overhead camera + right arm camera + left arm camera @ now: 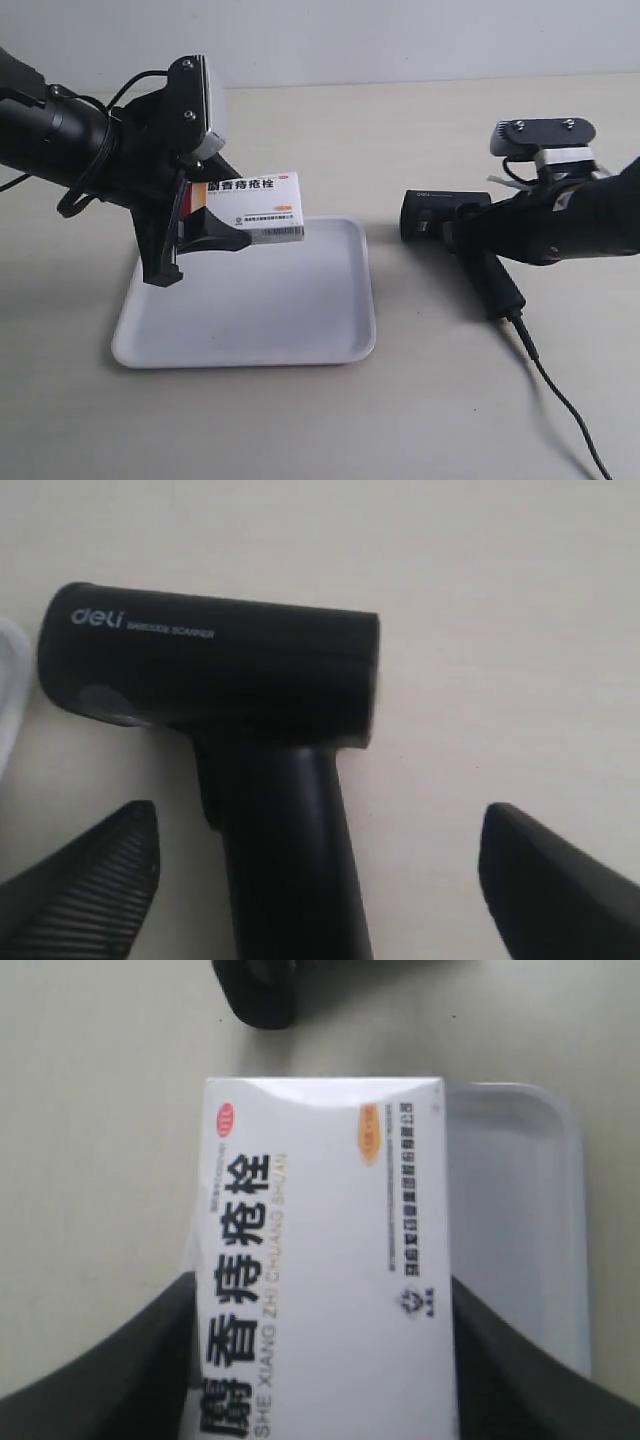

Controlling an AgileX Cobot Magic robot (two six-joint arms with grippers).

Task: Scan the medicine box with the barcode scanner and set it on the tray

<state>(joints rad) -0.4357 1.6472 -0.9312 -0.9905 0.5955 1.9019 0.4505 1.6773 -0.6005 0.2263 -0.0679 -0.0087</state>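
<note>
My left gripper (213, 222) (322, 1298) is shut on the medicine box (256, 205) (320, 1250), a white carton with dark characters. It holds the carton in the air over the far edge of the white tray (345, 310) (535, 1210). To the tray's right, the black barcode scanner (438, 215) (210, 665) lies on the table. My right gripper (478, 240) (318, 825) is open and straddles its handle, with a gap showing on both sides. No barcode shows in any view.
The scanner's black cable (560, 395) trails toward the front right corner of the table. A dark shape (255, 990) lies beyond the carton in the left wrist view. A sliver of the tray's rim (8, 680) shows beside the scanner head.
</note>
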